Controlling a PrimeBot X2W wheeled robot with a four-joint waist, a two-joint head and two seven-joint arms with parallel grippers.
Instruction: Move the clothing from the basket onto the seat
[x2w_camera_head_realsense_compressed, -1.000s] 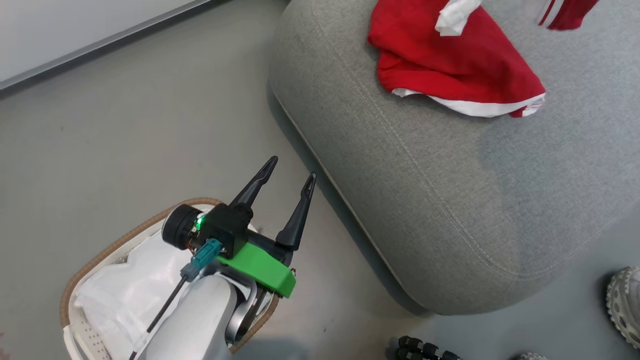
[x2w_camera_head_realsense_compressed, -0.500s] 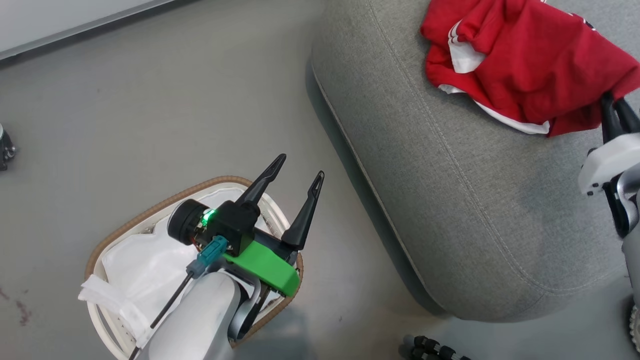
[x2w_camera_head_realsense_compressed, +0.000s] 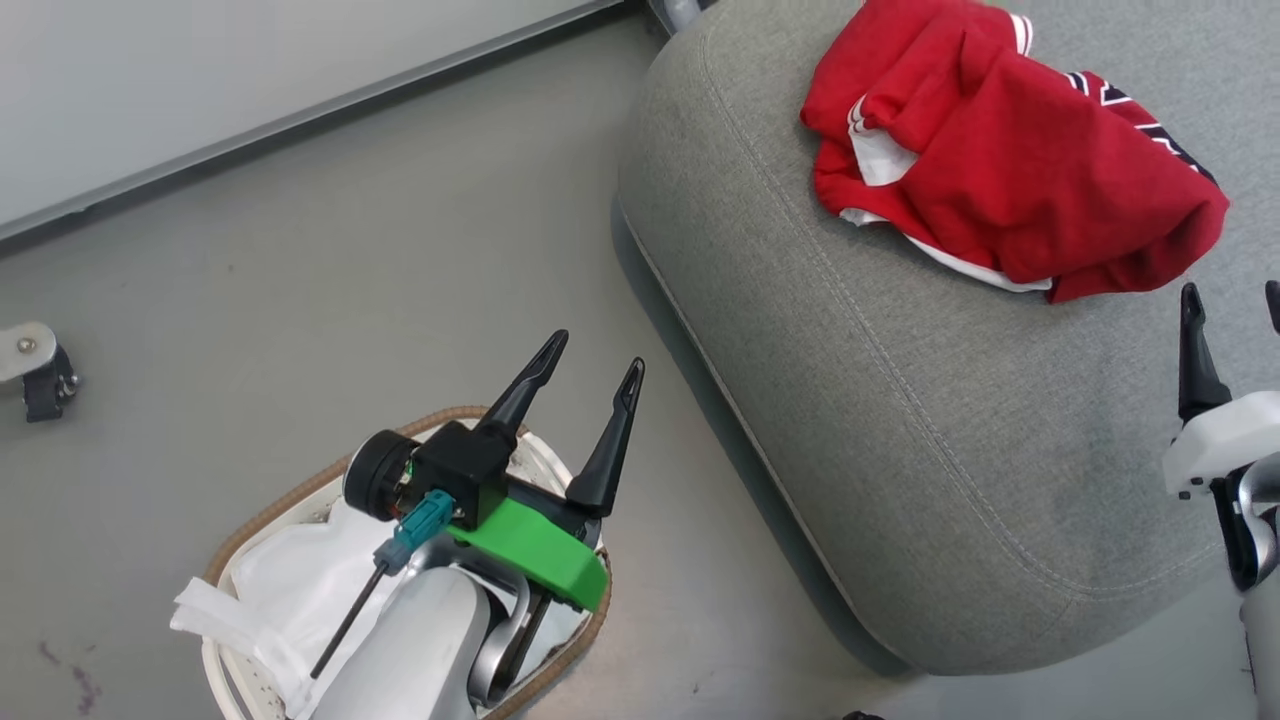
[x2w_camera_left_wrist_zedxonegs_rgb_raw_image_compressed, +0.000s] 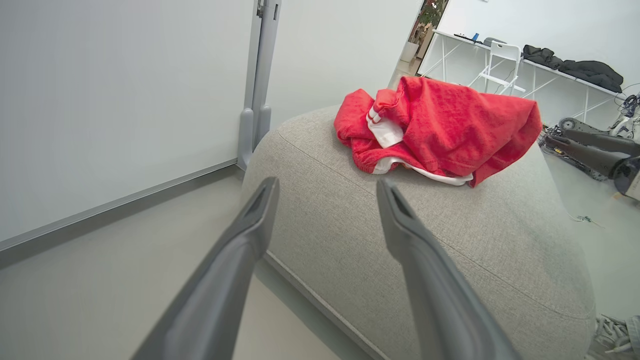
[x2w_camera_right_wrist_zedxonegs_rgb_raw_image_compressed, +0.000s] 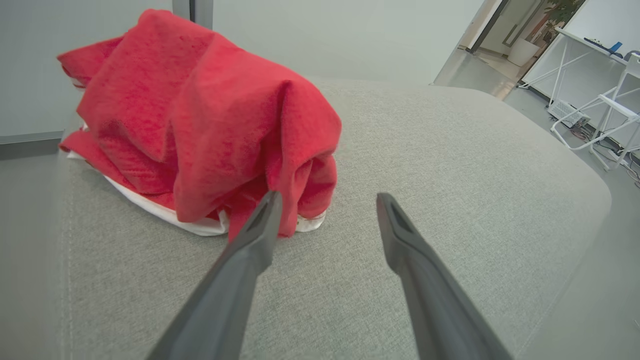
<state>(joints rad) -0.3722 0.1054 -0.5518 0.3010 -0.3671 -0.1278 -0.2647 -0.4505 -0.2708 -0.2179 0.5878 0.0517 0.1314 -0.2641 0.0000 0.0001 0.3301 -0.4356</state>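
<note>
Head view has my left hand (x2w_camera_head_realsense_compressed: 597, 352) wide open and empty over the basket (x2w_camera_head_realsense_compressed: 285, 503), while my right hand (x2w_camera_head_realsense_compressed: 1232, 296), also spread and holding nothing, sits just beside the clothing (x2w_camera_head_realsense_compressed: 1010, 170) heaped on the seat (x2w_camera_head_realsense_compressed: 900, 420).

We see a smooth grey floor (x2w_camera_head_realsense_compressed: 300, 250) meeting a pale wall (x2w_camera_head_realsense_compressed: 150, 80) along a grey skirting strip (x2w_camera_head_realsense_compressed: 300, 120); a white chair (x2w_camera_left_wrist_zedxonegs_rgb_raw_image_compressed: 504, 51) stands far back.

The clothing (x2w_camera_head_realsense_compressed: 1010, 190) is noted as soft, matt red cloth with white trim. The seat (x2w_camera_head_realsense_compressed: 900, 420) is covered in coarse-woven, matt grey fabric with a stitched seam. The basket (x2w_camera_head_realsense_compressed: 330, 470) is formed of white plastic, rimmed in brown weave, with a white cloth liner (x2w_camera_head_realsense_compressed: 300, 580).
</note>
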